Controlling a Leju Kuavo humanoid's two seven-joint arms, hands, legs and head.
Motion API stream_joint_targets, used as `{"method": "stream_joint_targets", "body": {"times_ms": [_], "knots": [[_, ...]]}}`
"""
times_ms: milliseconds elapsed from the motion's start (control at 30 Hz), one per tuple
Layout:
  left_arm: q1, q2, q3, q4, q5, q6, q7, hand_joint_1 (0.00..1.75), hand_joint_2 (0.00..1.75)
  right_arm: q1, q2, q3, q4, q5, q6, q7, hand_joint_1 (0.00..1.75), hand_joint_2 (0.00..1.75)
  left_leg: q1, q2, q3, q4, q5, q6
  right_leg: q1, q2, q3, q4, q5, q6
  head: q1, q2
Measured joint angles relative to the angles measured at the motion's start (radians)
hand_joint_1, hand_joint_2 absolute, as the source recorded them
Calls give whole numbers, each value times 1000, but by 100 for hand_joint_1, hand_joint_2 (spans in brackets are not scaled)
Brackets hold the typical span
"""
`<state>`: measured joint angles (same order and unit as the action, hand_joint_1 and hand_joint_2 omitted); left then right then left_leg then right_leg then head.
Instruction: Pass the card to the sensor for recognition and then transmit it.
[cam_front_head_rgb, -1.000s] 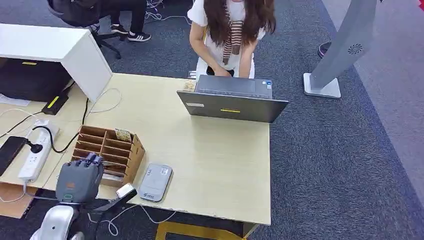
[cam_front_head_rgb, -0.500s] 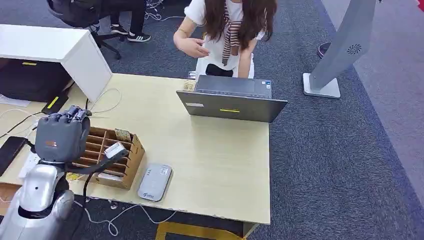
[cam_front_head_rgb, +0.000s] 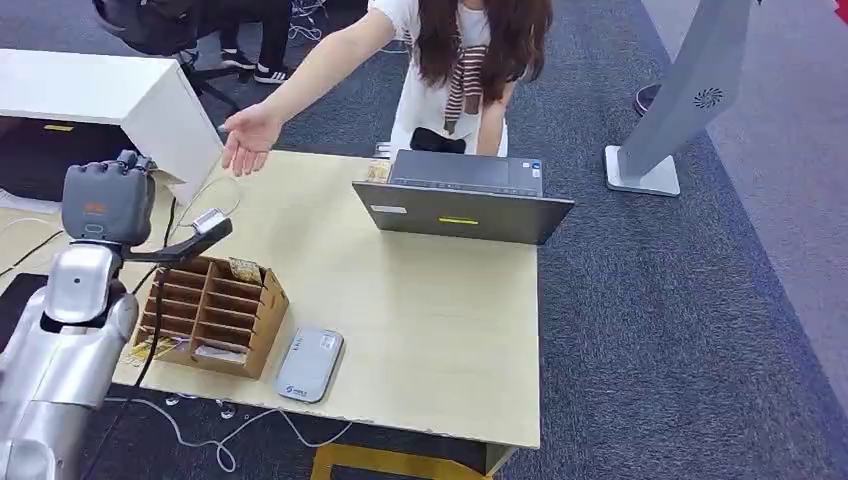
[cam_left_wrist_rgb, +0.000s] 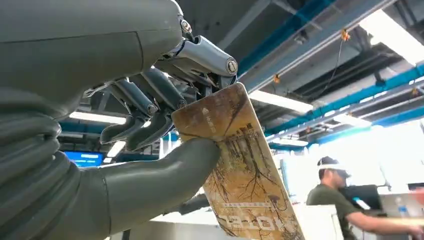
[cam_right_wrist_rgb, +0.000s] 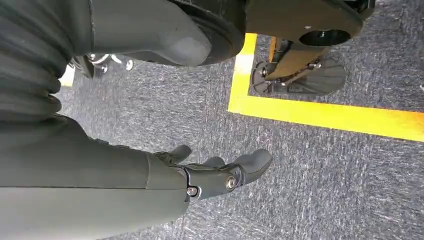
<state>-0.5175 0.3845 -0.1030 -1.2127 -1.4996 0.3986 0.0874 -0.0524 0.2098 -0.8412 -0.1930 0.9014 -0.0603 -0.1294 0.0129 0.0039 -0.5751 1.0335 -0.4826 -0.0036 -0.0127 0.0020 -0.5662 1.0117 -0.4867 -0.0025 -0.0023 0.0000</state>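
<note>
Up from the front edge of the counter (cam_front_head_rgb: 420, 330) the left hand (cam_front_head_rgb: 105, 200) has risen over the last second; now it is raised high above the wooden slot box (cam_front_head_rgb: 212, 310), well over on the left side. Across from it the person (cam_front_head_rgb: 455, 60), who had both hands at the laptop (cam_front_head_rgb: 465, 205) a second ago, has stretched an arm out over the far corner, open palm (cam_front_head_rgb: 248, 140) turned toward the robot, still clearly apart from the hand.

Close behind the left wrist I can see the card (cam_left_wrist_rgb: 240, 170), a mottled yellow-brown one with printed lettering, pinched between the thick grey thumb and the darker fingers (cam_left_wrist_rgb: 145, 107), which curl down onto its upper end. From above, the card is hard to make out against the hand and its thumb.

On the counter the grey flat sensor (cam_front_head_rgb: 310, 364) lies just beside the slot box, near the front edge. A white power strip (cam_front_head_rgb: 60, 262) and cables sit at the left end.

Down by the carpet the right hand (cam_right_wrist_rgb: 220, 175) hangs with nothing in it, its fingers (cam_right_wrist_rgb: 252, 162) loosely extended and a little apart, a yellow floor line (cam_right_wrist_rgb: 325, 115) beyond it.
</note>
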Motion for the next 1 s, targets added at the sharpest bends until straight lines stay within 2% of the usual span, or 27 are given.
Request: {"method": "stream_joint_targets", "body": {"times_ms": [267,767,967,1000], "knots": [[-5,0,-8,59,-1,15,5,175,175,0,4,0,2,-3,-13,6,0,175,0,0,-1,0,0,0,0,0,-1,0,0,0,0,0],[-5,0,-29,76,-6,18,5,175,175,0,5,0,4,7,-1,-2,0,175,0,0,-1,0,0,0,0,0,-1,0,0,0,0,0],[-11,-21,-56,76,-9,22,5,175,175,-1,5,0,4,9,3,-10,0,175,0,0,0,0,0,0,0,0,-1,0,0,0,0,0],[-12,-26,-60,76,-9,23,6,0,175,0,5,0,4,9,3,-10,0,175,0,0,0,0,0,0,0,0,-1,0,0,0,0,0]]}}
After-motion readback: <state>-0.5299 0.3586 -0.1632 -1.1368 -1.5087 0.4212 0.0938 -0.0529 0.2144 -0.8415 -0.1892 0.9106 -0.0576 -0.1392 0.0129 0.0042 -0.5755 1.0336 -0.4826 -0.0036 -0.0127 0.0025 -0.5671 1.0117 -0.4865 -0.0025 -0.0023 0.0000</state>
